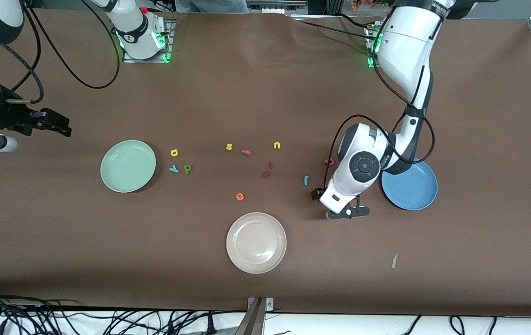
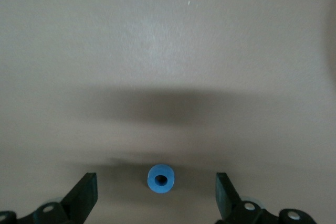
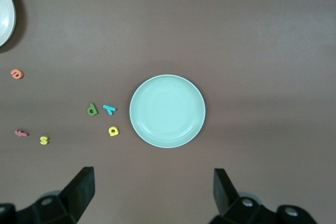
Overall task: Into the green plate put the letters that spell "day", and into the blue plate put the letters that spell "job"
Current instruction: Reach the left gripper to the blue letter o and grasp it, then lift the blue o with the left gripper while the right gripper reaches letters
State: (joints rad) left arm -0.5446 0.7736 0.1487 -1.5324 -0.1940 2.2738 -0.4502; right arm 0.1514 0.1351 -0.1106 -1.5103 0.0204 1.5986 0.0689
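Note:
The blue ring "o" (image 2: 160,179) lies on the table between the fingers of my open left gripper (image 2: 156,192), untouched; the front view hides it under that low-hanging hand (image 1: 328,197). Beside it lie the teal "j" (image 1: 306,179) and salmon-red "b" (image 1: 329,161). The blue plate (image 1: 409,186) is at the left arm's end, partly under the arm. The yellow "a" (image 1: 175,152), teal "y" (image 1: 174,169) and olive "d" (image 1: 187,168) sit beside the green plate (image 1: 128,166). My right gripper (image 1: 63,128) hangs open and high beside the green plate (image 3: 167,110), holding nothing.
A cream-beige plate (image 1: 256,242) sits nearest the front camera. Mid-table lie a yellow "s" (image 1: 229,147), a yellow "u" (image 1: 276,145), a salmon letter (image 1: 246,152), two dark red letters (image 1: 266,174) and an orange "e" (image 1: 240,197).

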